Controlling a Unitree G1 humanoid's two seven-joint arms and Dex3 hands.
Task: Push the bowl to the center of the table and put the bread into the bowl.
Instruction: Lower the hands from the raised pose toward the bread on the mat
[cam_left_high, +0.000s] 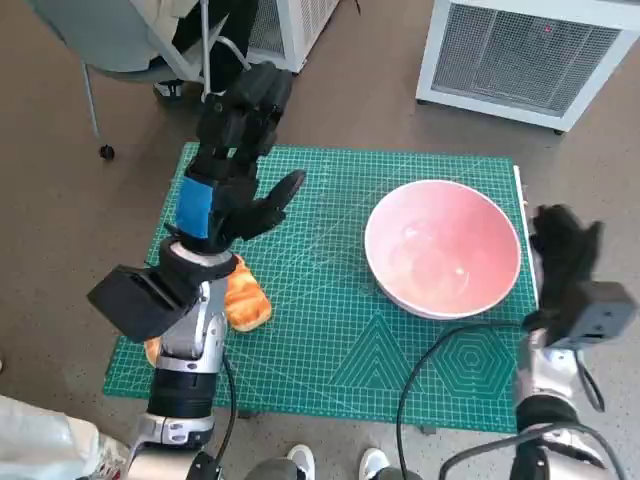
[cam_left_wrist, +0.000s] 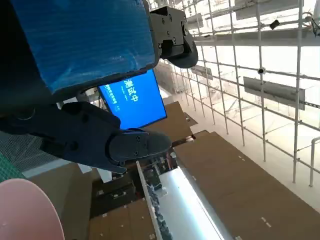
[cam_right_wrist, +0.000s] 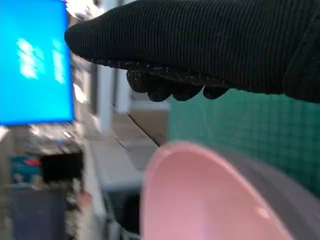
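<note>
While the right hand (cam_left_high: 562, 255) is hovering just beside the outer rim of the bowl (cam_left_high: 443, 248) in the head view, the risk I am reading is a glancing push: the fingers could meet the rim high and off-centre, so the bowl could be spinning or tipping rather than sliding toward the middle of the mat (cam_left_high: 330, 340). The gloved fingers are looking loosely spread and holding nothing; they are still short of the rim. The left hand (cam_left_high: 232, 185) is hanging raised with fingers apart, gripping nothing. The bread (cam_left_high: 243, 300) is lying behind and below those fingers, near the wrist, partly hidden by the forearm, so a reach from here could be knocking it off the near edge.

In the left wrist view, the left hand (cam_left_wrist: 95, 95) is pointing up at the room, fingers (cam_left_wrist: 132, 145) apart and bare. Only a sliver of the bowl (cam_left_wrist: 25, 212) is showing, off to the side of the fingers; the bread is not showing at all, so this camera is giving no help for the pick.

In the right wrist view, the glove (cam_right_wrist: 210, 45) is sitting beside the bowl (cam_right_wrist: 215, 200), blurred, fingertips (cam_right_wrist: 165, 87) curled slightly just short of the rim, nothing clamped.
</note>
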